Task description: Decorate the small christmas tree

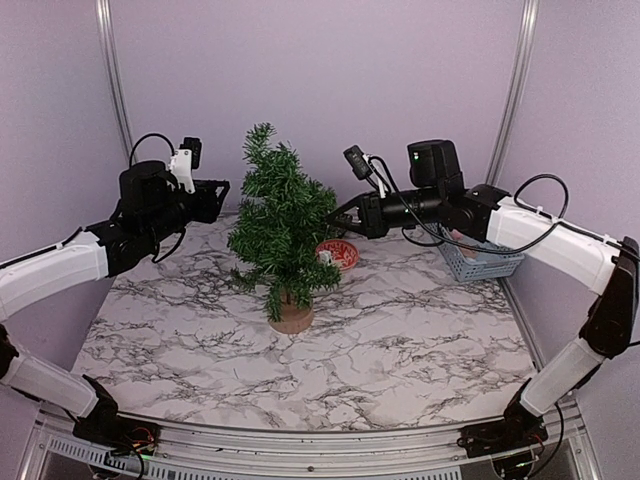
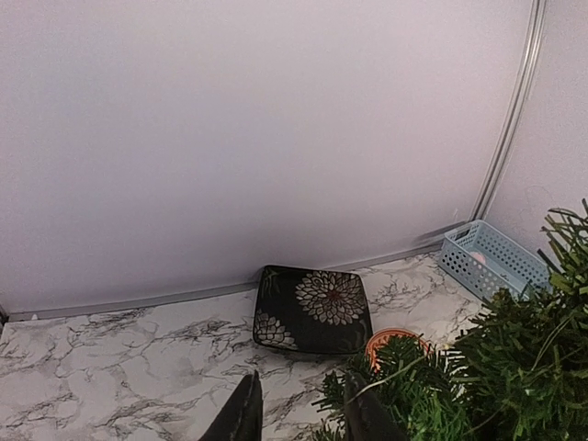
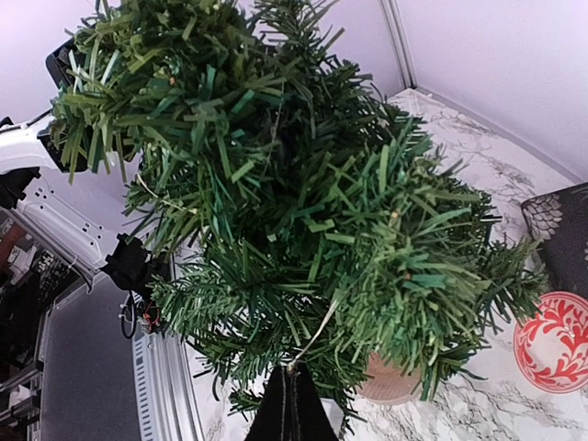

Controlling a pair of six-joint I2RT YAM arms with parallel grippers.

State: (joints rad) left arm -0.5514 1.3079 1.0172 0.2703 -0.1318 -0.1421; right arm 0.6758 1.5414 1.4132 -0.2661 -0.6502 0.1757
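Note:
The small christmas tree [image 1: 283,225] stands upright on its round tan base [image 1: 292,320] at mid-table. My right gripper [image 1: 340,222] is at the tree's right side. In the right wrist view the gripper [image 3: 292,386] is shut on a thin pale string [image 3: 317,335] that runs up into the branches [image 3: 294,184]; what hangs on the string is hidden. My left gripper [image 1: 222,190] hovers high at the tree's left. In the left wrist view it [image 2: 303,418] is open and empty, its right finger [image 2: 367,418] against the needles [image 2: 496,367].
A red patterned round dish [image 1: 337,254] lies behind the tree; it also shows in the wrist views [image 2: 390,342] [image 3: 556,342]. A black flowered square plate [image 2: 312,308] lies by the back wall. A blue basket [image 1: 480,258] sits at the back right.

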